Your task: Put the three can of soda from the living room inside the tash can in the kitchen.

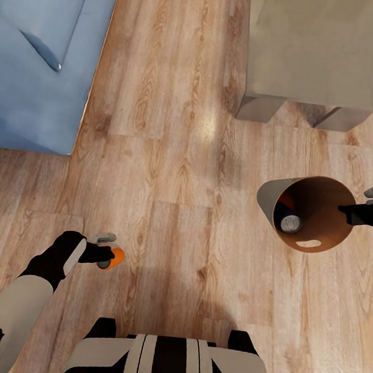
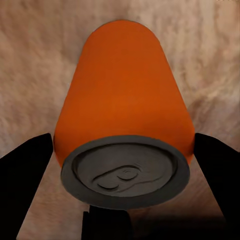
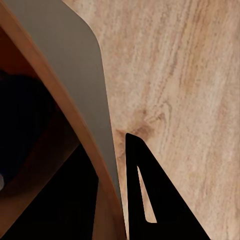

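Bin (image 1: 320,222) holds two cans, right gripper (image 1: 344,209) pinching its rim; left gripper (image 1: 109,255) grips orange can (image 1: 117,255).

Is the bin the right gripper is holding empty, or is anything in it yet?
Not empty. In the head view the tash can holds a dark blue can of soda with orange beside it. The right gripper pinches its rim.
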Controlling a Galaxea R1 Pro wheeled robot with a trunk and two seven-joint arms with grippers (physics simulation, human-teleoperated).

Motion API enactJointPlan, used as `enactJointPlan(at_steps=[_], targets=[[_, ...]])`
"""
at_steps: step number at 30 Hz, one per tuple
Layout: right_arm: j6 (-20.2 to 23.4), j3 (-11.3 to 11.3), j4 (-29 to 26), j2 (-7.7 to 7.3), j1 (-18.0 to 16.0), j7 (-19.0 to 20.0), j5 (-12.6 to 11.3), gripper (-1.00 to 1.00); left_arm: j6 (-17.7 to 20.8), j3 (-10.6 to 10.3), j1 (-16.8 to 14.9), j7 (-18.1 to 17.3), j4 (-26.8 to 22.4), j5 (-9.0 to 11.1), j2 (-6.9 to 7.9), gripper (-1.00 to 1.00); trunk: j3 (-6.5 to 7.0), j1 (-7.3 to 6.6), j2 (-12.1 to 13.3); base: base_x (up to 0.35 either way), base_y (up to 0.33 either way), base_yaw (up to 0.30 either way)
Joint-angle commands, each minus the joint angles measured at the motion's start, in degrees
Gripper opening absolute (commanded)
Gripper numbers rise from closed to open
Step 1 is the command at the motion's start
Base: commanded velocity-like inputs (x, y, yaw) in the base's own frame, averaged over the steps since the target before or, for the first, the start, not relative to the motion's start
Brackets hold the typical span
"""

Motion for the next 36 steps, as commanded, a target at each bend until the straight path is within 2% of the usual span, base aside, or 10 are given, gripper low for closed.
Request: enactJointPlan(at_steps=[1,19,29,31,33,36], targets=[[0.22,0.02,-0.01,0.03,-0.02,0.13,-0.98,-1.0,0.0,0.03,0.01,-0.02,0.02,-0.17,-0.01,-1.0,0.0,0.0,0.0,0.0,0.0,0.0],[0.22,-0.07,-0.01,-0.05,-0.01,0.13,-0.98,-1.0,0.19,0.31,0.01,-0.01,0.03,-0.07,-0.08,-1.0,3.05,-3.74,6.82,0.0,0.0,0.0],[0.22,-0.14,0.07,-0.11,1.13,0.21,-1.07,-1.0,0.33,0.36,-0.08,0.06,-1.02,0.04,-0.2,-1.0,4.85,-5.93,10.83,0.0,0.0,0.0],[0.22,-0.11,0.06,0.0,1.21,0.21,-1.1,-1.0,1.42,0.34,-0.25,0.06,-2.34,0.12,-0.28,-1.0,5.21,-6.37,11.63,0.0,0.0,0.0],[0.22,-0.07,-0.07,0.26,1.88,0.23,-1.03,-1.0,6.16,0.32,-0.66,-0.16,-6.91,0.25,-0.39,-1.0,5.57,-6.81,12.43,0.0,0.0,0.0],[0.22,0.11,-0.14,0.54,2.41,0.22,-0.94,-1.0,9.41,0.36,-0.85,-0.43,-12.02,0.39,-0.47,-1.0,6.11,-7.47,13.64,0.0,0.0,0.0]])
